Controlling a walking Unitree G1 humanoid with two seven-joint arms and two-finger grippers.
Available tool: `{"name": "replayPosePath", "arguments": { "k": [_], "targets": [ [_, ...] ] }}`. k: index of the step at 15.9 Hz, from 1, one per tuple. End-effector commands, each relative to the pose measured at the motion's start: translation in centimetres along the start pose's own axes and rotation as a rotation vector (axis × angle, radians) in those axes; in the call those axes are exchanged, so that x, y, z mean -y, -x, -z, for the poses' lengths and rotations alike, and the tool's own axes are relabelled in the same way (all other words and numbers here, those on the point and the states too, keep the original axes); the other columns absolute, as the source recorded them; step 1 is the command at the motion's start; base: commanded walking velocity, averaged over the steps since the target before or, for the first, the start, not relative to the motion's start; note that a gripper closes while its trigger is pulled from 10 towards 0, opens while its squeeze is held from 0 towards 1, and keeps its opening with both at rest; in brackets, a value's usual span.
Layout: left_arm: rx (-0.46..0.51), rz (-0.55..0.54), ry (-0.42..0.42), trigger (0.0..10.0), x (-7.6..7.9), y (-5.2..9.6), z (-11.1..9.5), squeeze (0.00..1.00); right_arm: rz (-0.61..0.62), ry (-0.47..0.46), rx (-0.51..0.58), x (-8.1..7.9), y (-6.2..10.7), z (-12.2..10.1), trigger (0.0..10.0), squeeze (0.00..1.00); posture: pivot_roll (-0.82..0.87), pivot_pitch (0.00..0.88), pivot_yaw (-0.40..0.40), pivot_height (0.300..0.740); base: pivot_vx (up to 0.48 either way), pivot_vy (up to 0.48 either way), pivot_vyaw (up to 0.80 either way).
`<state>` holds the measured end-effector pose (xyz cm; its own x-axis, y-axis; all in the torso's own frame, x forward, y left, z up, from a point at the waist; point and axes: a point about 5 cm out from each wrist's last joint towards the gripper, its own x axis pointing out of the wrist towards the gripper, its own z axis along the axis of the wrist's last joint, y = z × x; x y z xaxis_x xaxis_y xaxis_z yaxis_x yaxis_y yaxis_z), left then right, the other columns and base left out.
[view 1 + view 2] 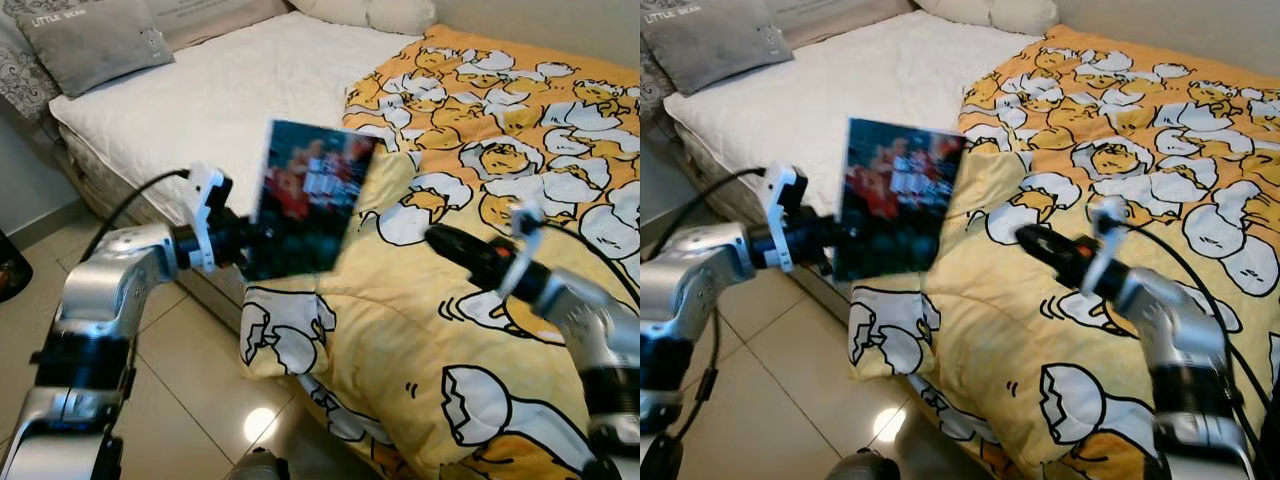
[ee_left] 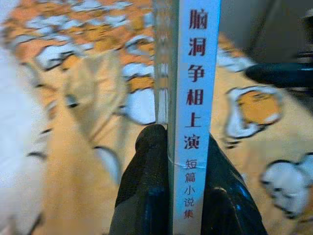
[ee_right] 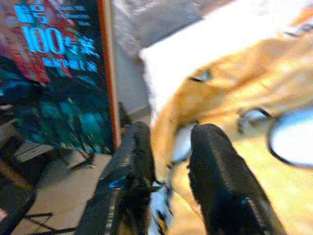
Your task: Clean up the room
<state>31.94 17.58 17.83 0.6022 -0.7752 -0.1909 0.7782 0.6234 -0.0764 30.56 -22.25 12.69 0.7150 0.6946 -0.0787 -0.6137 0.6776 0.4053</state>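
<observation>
A book [image 1: 310, 200] with a dark cover and red artwork stands upright in the air over the near edge of the bed. My left gripper [image 1: 250, 250] is shut on its left edge; the left wrist view looks along the light-blue spine [image 2: 195, 98] between the black fingers [image 2: 146, 186]. My right gripper [image 1: 440, 240] hovers low over the yellow duvet [image 1: 500, 130] just right of the book, open, with nothing between its fingers [image 3: 132, 161]. From the right wrist, the book's cover [image 3: 54, 73] is close beside the fingertips.
The yellow duvet with a cartoon print covers the bed's right half and hangs over its near edge. A bare white mattress [image 1: 230, 90] lies to the left, with a grey pillow [image 1: 90, 40] at its far corner. Beige floor tiles [image 1: 180, 380] lie below the bed.
</observation>
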Motion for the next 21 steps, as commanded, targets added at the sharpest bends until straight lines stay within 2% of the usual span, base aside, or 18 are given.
{"name": "replayPosePath", "arguments": {
  "k": [1, 3, 4, 5, 7, 9, 11, 12, 13, 14, 15, 18, 19, 21],
  "targets": [
    [0.005, -0.092, -0.091, 0.0, 0.4, 0.2, -0.8, 0.00, 0.050, 0.028, 0.032, -0.5, 0.1, -0.1, 10.0, 1.00, -0.09, 0.000, 0.049, 0.740, 0.000, 0.000, 0.00],
    [0.006, -0.190, -0.105, 0.0, 1.4, 0.1, -0.2, 0.00, 0.141, 0.000, 0.055, -0.9, 0.1, 1.3, 10.0, 1.00, -0.10, 0.000, 0.036, 0.740, 0.000, 0.000, 0.00],
    [0.005, -0.278, -0.110, 0.0, 2.0, 0.0, 0.4, 0.00, 0.194, 0.019, 0.051, -1.5, 0.0, 2.4, 10.0, 1.00, -0.10, 0.000, 0.033, 0.740, 0.000, 0.000, 0.00],
    [-0.055, -0.431, -0.149, 0.0, 2.6, 0.5, 2.6, 0.00, 0.323, 0.026, 0.052, -2.2, 0.0, 4.1, 10.0, 1.00, -0.10, 0.000, 0.025, 0.740, 0.000, 0.000, 0.00],
    [-0.043, -0.513, -0.077, 0.0, 3.4, 1.2, 3.8, 0.00, 0.374, 0.011, 0.066, -3.0, -0.2, 4.8, 10.0, 1.00, -0.11, 0.000, 0.027, 0.740, 0.000, 0.000, 0.00],
    [-0.046, -0.566, -0.036, 0.0, 4.2, 2.0, 4.6, 0.00, 0.411, 0.043, 0.066, -3.8, -0.3, 4.6, 10.0, 1.00, -0.08, 0.000, 0.005, 0.740, 0.000, 0.000, 0.00],
    [-0.039, -0.655, -0.034, 0.0, 4.8, 2.5, 5.0, 0.00, 0.583, 0.157, 0.097, -4.0, 0.0, 4.2, 10.0, 1.00, -0.07, 0.000, -0.008, 0.740, 0.000, 0.000, 0.00],
    [-0.041, -0.690, -0.054, 9.9, 4.9, 2.7, 5.0, 0.00, 0.617, 0.115, 0.078, -4.3, -0.1, 4.6, 10.0, 1.00, -0.08, 0.000, -0.013, 0.740, 0.000, 0.000, 0.00],
    [-0.057, -0.715, -0.029, 10.0, 4.9, 2.8, 5.2, 0.00, 0.604, 0.087, 0.064, -4.7, -0.3, 4.9, 10.0, 1.00, -0.08, 0.000, -0.015, 0.740, 0.000, 0.000, 0.00],
    [-0.046, -0.736, -0.026, 10.0, 4.9, 2.9, 5.2, 0.00, 0.575, 0.063, 0.051, -5.5, -0.7, 5.6, 10.0, 0.76, -0.06, 0.000, -0.032, 0.740, 0.000, 0.000, 0.00],
    [-0.019, -0.748, -0.048, 10.0, 4.9, 3.2, 4.8, 0.00, 0.582, 0.048, 0.039, -6.2, -1.0, 6.3, 10.0, 0.00, -0.05, 0.000, -0.042, 0.740, 0.000, 0.000, 0.00],
    [-0.021, -0.787, -0.055, 10.0, 4.6, 3.7, 4.4, 0.00, 0.637, 0.001, 0.034, -6.9, -0.8, 7.4, 10.0, 0.00, -0.05, 0.000, -0.032, 0.740, 0.000, 0.000, 0.00],
    [-0.011, -0.781, -0.036, 10.0, 4.8, 3.7, 4.4, 0.00, 0.665, 0.040, 0.004, -6.4, -1.0, 7.4, 10.0, 0.00, -0.06, 0.000, -0.029, 0.740, 0.000, 0.000, -0.55],
    [-0.035, -0.757, -0.057, 10.0, 4.6, 3.5, 4.5, 0.00, 0.668, 0.003, 0.023, -6.1, -1.5, 6.9, 10.0, 0.00, -0.05, 0.000, -0.025, 0.740, 0.000, 0.334, -0.78]
  ]
}}
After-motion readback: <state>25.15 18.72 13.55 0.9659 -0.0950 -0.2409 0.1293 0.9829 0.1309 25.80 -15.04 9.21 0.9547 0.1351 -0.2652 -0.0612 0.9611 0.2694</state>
